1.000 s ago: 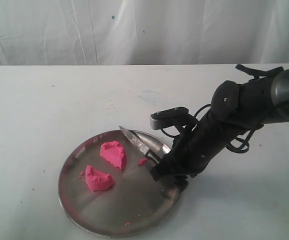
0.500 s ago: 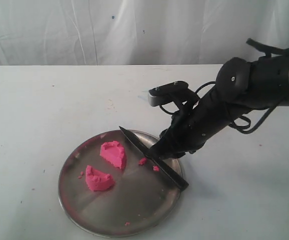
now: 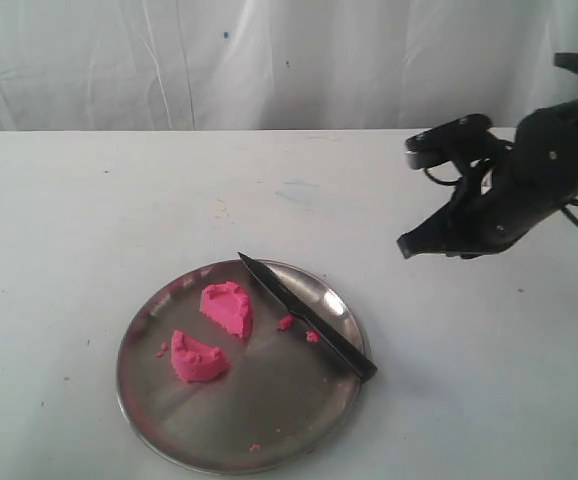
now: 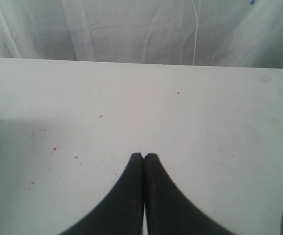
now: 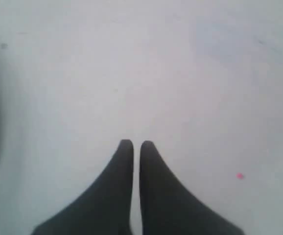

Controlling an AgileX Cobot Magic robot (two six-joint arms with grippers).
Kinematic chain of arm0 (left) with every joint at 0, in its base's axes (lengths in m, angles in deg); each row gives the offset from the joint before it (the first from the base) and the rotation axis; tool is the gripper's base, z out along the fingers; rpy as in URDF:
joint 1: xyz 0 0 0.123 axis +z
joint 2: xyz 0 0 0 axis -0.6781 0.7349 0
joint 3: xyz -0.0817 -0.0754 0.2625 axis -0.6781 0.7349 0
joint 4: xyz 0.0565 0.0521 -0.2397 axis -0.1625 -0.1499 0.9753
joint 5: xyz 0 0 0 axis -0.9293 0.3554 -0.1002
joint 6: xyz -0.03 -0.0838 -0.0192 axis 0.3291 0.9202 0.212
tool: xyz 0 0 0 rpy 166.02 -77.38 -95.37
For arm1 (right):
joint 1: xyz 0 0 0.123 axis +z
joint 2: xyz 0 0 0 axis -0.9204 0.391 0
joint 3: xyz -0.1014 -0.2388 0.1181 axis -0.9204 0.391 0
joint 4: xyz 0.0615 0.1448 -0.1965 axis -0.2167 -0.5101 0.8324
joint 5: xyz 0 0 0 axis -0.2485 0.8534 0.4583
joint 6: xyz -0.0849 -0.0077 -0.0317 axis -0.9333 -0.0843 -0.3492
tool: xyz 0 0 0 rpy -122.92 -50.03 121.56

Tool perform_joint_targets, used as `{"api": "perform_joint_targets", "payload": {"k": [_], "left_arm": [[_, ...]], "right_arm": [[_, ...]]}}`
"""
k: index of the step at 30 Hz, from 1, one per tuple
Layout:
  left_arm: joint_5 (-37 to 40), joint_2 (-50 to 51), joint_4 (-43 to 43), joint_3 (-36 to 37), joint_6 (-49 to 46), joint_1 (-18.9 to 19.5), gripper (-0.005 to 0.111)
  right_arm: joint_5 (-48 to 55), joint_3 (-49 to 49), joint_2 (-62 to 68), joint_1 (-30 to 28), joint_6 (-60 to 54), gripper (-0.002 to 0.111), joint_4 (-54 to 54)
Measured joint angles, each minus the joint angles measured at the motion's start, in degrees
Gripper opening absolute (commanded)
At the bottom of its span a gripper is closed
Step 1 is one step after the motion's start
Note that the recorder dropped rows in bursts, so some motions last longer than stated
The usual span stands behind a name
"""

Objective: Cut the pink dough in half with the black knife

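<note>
Two rough chunks of the pink dough [image 3: 197, 358] lie apart on the steel plate [image 3: 269, 420], toward its left side in the exterior view, with bare metal between them; we judge the cut made. A few pink crumbs [image 3: 285, 322] sit around them, one close to the plate's front rim.

Just beyond, the black knife [image 3: 304, 314] rests flat across the plate's right side. Its tip is at the far rim and its handle end at the near-right rim, and no gripper touches it.

Farther back and to the right, the right gripper [image 3: 409, 245] hangs above the white table [image 3: 89, 200], well apart from plate and knife. Its fingers are drawn together with only a sliver between them and nothing in them.

We cannot find the left gripper [image 4: 144, 155] in the wide view. Its own wrist camera shows its fingers pressed together, empty, over bare table flecked with pink. A white cloth [image 3: 269, 60] closes the scene behind.

As we read it, little is left to do. The two pieces look roughly matched in size, the knife lies released, and at most the arm has to clear off.
</note>
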Motion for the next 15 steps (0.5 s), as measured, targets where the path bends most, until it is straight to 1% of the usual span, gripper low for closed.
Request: {"api": "perform_joint_targets", "payload": {"k": [3, 7, 10, 15], "left_arm": [[0.0, 0.0, 0.0, 0.0, 0.0, 0.0, 0.000], [0.0, 0.0, 0.0, 0.0, 0.0, 0.0, 0.000], [0.0, 0.0, 0.0, 0.0, 0.0, 0.0, 0.000], [0.0, 0.0, 0.0, 0.0, 0.0, 0.0, 0.000]], "right_arm": [[0.1, 1.1, -2.5, -2.8, 2.2, 0.000, 0.5], [-3.1, 2.2, -9.7, -3.3, 2.8, 0.000, 0.7], [-7.7, 3.8, -18.1, -3.4, 2.9, 0.000, 0.8], [-14.3, 8.3, -36.2, -3.4, 2.9, 0.000, 2.2]]}}
